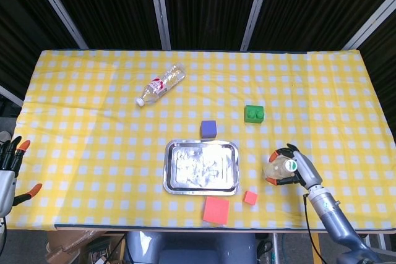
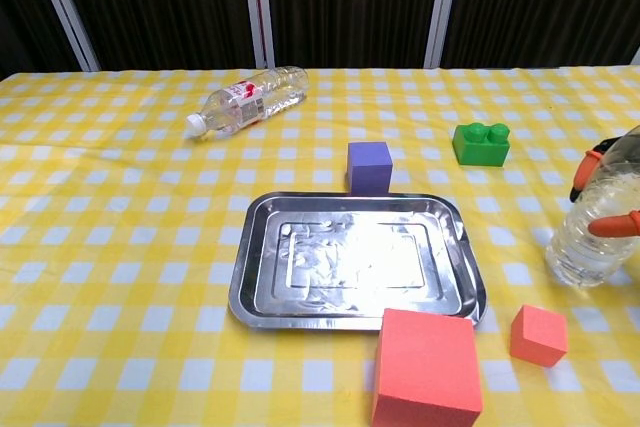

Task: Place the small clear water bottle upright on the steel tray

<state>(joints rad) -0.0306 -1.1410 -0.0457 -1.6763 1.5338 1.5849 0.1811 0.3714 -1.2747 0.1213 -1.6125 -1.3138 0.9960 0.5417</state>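
Right hand (image 1: 296,169) was wrapped around the small clear water bottle (image 2: 598,225), fingertips (image 2: 611,226) on its mid-body; grip looked closed but firmness couldn't be judged. Bottle stood about upright on the table, inside the hand. Likely light, thin-walled, smooth and squashy, so mid-body hold suits. Steel tray (image 1: 171,180) lay left of the hand, well apart. Left hand (image 1: 8,164) hung open, far off.

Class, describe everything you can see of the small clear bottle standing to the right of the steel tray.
The small clear water bottle looks like thin transparent plastic, ribbed and unlabelled, with a green-and-white cap seen from the head view. It stands roughly upright on the yellow checked cloth, right of the steel tray and apart from it. The right hand wraps its fingers around its upper part.
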